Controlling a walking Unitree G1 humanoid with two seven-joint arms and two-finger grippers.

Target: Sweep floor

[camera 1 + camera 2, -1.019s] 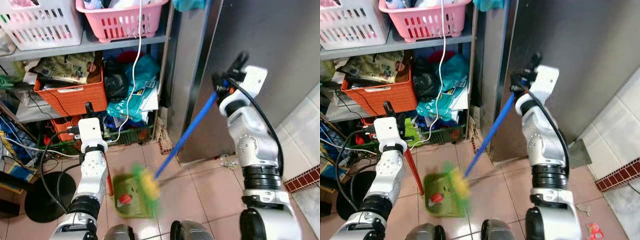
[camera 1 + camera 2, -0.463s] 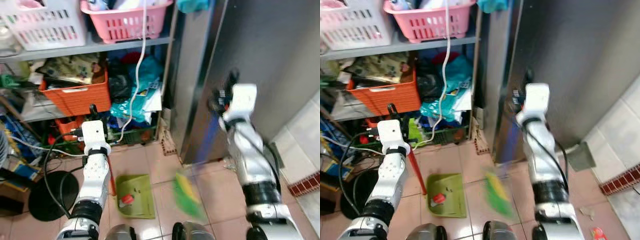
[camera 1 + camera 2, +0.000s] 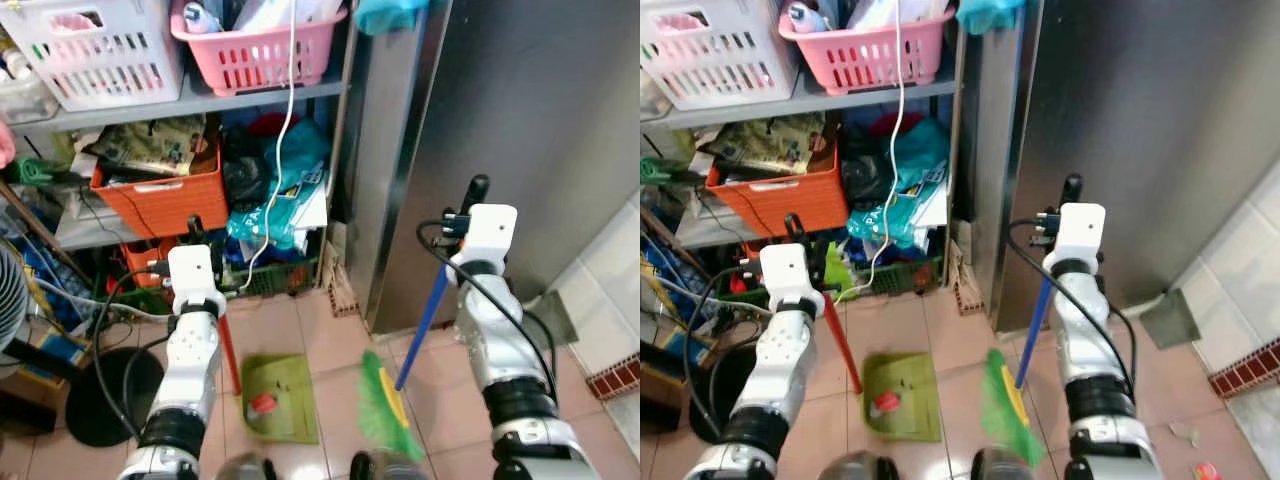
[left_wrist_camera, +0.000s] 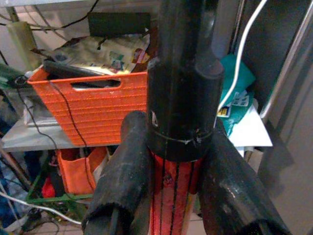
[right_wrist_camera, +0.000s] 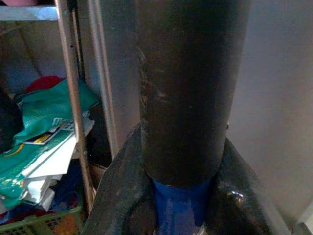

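Note:
A broom with a blue handle (image 3: 425, 322) and a green and yellow head (image 3: 384, 404) stands on the tiled floor just right of a green dustpan (image 3: 283, 400). My right gripper (image 3: 472, 196) is shut on the top of the broom handle (image 5: 180, 208), in front of the steel cabinet. The dustpan lies flat on the floor with a small red scrap (image 3: 262, 404) in it. Its red handle (image 3: 229, 350) rises up to my left gripper (image 3: 190, 232), which is shut on it just below the black end cap (image 4: 182, 98).
A cluttered shelf unit stands behind, holding a pink basket (image 3: 265, 55), a white basket (image 3: 95, 60), an orange crate (image 3: 160, 200) and bags. A white cable (image 3: 280, 130) hangs down. The steel cabinet (image 3: 520, 120) blocks the right. A black round base (image 3: 100, 395) sits on the floor at left.
The broom head has swung from over the dustpan to the floor on its right, and the handle now stands steeper. My right arm has dropped lower. The dustpan stays put.

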